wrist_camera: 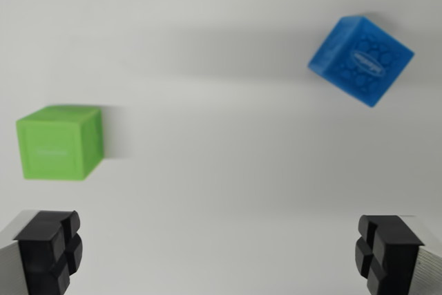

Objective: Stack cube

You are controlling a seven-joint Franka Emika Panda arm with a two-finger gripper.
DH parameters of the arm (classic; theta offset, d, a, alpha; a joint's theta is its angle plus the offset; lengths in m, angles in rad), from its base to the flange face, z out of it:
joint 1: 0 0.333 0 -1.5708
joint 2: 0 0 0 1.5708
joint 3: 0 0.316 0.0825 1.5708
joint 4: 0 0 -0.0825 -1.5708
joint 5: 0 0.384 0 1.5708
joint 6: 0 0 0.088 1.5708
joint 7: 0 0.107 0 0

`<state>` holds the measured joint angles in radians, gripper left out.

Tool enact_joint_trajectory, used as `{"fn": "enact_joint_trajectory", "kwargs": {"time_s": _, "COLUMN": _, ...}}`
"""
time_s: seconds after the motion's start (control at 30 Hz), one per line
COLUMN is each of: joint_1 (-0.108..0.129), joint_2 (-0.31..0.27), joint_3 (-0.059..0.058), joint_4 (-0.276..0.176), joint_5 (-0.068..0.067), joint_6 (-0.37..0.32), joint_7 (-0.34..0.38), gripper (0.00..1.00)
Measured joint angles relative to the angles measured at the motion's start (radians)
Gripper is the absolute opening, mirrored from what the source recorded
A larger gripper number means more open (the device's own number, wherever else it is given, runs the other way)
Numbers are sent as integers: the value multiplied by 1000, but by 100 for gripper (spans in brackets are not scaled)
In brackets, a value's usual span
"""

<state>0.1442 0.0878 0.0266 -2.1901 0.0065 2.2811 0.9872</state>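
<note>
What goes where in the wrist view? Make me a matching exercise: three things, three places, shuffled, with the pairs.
Things:
1. green cube
2. blue cube
3. claw

Places:
A. upper part of the wrist view's right
B. bottom edge, one finger in each corner, open
C. wrist view's left, at mid height

Pairs: 1-C, 2-A, 3-B

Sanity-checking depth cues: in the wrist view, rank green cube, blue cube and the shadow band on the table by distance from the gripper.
From the gripper, whose jaws stand wide open:
1. Green cube, wrist view's left, nearest.
2. Blue cube, upper right, tilted.
3. Shadow band, upper middle; roughly level with the blue cube, so too close to call.
</note>
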Motion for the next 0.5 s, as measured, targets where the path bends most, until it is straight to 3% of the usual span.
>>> {"fn": "enact_joint_trajectory", "kwargs": {"time_s": 0.5, "joint_1": 61, "joint_2": 43, "joint_3": 29, "joint_4": -39, "joint_5": -9, "joint_6": 80, "joint_7": 92, "gripper": 100}}
